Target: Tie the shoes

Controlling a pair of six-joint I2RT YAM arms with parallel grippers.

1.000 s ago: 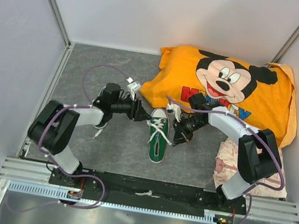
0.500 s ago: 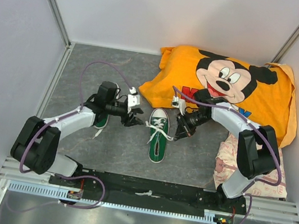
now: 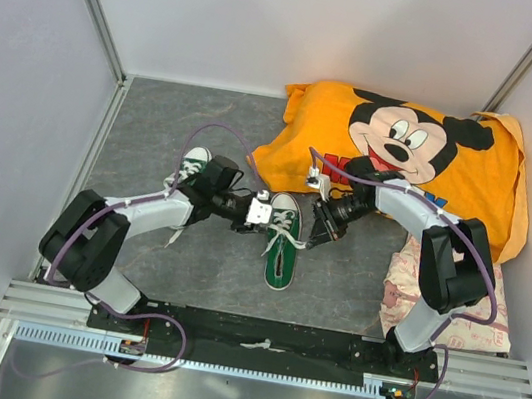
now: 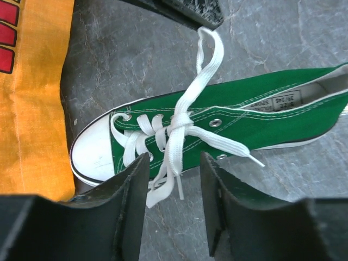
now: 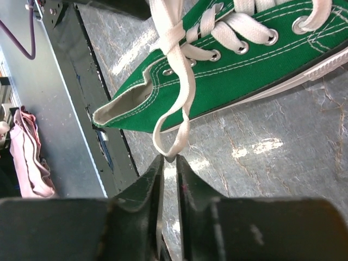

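One green sneaker (image 3: 282,248) lies mid-table, toe towards the far side, its white laces (image 3: 282,224) crossed in a loose knot. My left gripper (image 3: 265,212) is open at its left side; in the left wrist view (image 4: 173,176) a loose lace end (image 4: 173,174) hangs between the fingers, which do not grip it. My right gripper (image 3: 315,232) is at the shoe's right side, shut on a lace loop (image 5: 175,130) pulled out from the knot (image 5: 169,159). The second sneaker (image 3: 194,162) lies behind my left arm, partly hidden.
The orange Mickey Mouse cloth (image 3: 405,151) lies just beyond the shoe at the back right. A pink cloth (image 3: 402,284) lies by my right arm's base. Walls close in on three sides, and a metal rail (image 3: 264,341) runs along the near edge.
My left gripper has moved right, up to the shoe's laces, and its arm has shifted, uncovering the second sneaker. My right gripper has kept hold of the lace loop with little movement.
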